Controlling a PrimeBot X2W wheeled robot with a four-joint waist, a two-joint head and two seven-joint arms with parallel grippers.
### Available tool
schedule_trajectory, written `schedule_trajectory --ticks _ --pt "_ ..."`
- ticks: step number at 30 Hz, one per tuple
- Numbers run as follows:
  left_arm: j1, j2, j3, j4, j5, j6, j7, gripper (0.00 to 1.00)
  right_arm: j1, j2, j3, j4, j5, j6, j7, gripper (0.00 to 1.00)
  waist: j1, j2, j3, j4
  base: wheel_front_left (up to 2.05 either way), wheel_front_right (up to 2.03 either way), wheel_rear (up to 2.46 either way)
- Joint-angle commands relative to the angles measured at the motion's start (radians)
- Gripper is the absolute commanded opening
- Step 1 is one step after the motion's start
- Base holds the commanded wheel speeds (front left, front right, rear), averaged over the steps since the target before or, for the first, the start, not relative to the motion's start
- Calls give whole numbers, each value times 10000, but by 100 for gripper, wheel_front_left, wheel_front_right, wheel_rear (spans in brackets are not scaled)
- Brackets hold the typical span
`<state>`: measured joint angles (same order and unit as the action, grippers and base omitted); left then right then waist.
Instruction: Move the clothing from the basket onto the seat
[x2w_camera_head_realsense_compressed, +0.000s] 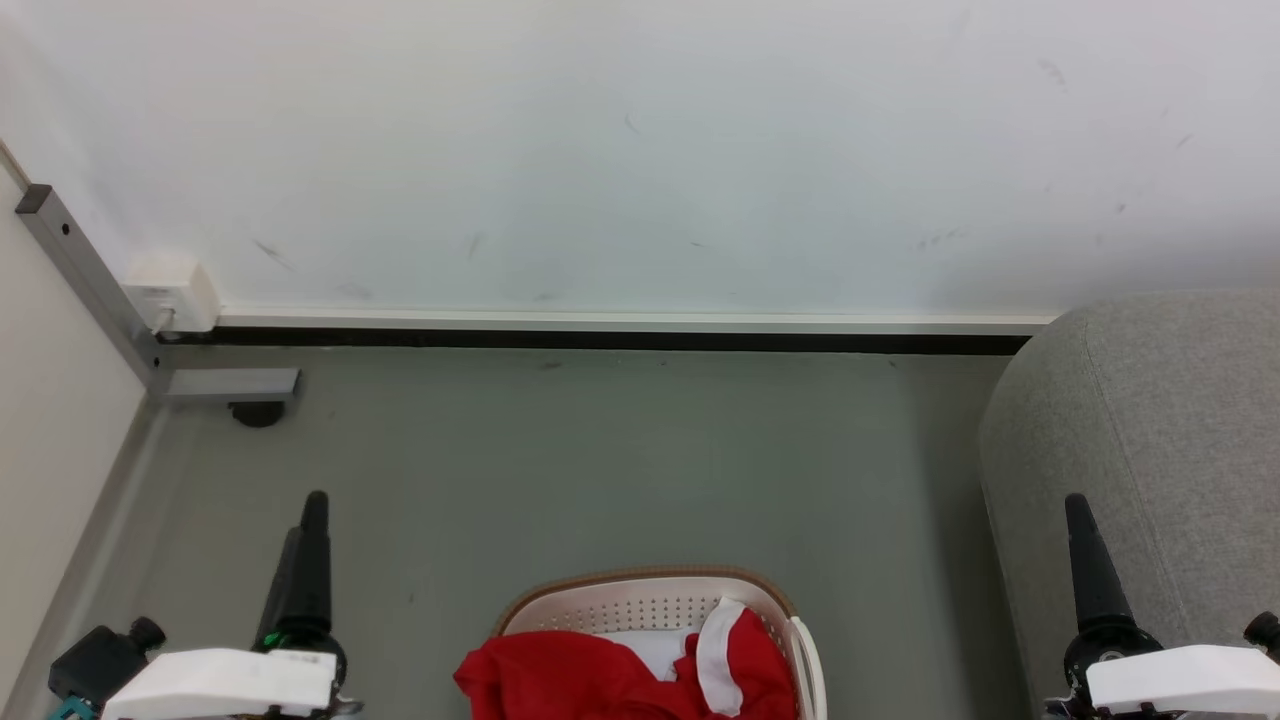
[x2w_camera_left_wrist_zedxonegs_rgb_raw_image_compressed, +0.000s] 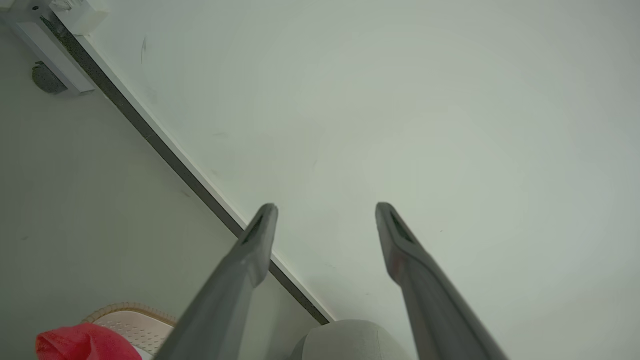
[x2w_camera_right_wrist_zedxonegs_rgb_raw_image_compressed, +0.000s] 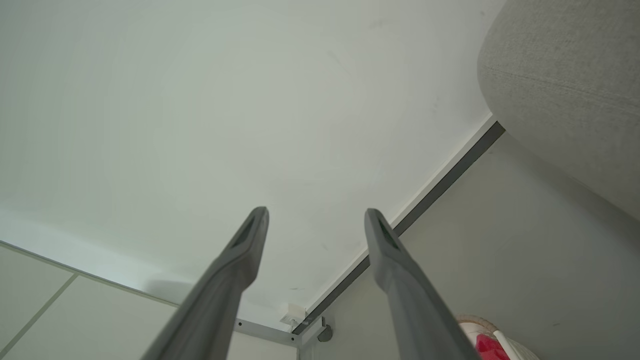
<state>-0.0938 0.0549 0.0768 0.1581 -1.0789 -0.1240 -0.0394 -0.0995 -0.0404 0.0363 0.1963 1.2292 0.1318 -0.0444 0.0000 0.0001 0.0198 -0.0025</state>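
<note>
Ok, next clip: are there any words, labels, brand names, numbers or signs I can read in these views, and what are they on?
No readable text in any of the three views.
The red clothing: only plain white trim shows, with no print or lettering.
The basket, the seat and the white wall box: no label or marking can be made out.

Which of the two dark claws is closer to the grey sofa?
The right gripper: it stands right beside the seat, at its rounded side, while the left gripper is over the floor on the basket's other side.
</note>
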Motion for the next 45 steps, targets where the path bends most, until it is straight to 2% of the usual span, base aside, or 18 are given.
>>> schedule_trajectory --ticks 1,11,19,28,45 --pt "-184 140 -40 -211 397 -46 -141 100 -246 -99 45 -151 -291 -6 -78 100 0 -1 5 0 0 0 0" --pt "-148 267 -226 -540 2978 -52 -468 100 -356 -106 123 -167 -2639 -8 -415 100 0 -1 129 -2 0 0 0" --pt "-190 492 -591 -572 4493 108 -732 100 -450 -111 320 -133 -4581 -9 -665 100 0 -1 250 -12 0 0 0" --pt "-208 787 -1019 -461 5573 395 -971 100 -511 -117 345 121 -6181 -11 -934 100 0 -1 293 -14 0 0 0" --pt "-211 925 -1313 -251 7039 294 -1425 100 -734 -125 720 982 -8155 -13 -1373 100 0 -1 348 -44 0 0 0"
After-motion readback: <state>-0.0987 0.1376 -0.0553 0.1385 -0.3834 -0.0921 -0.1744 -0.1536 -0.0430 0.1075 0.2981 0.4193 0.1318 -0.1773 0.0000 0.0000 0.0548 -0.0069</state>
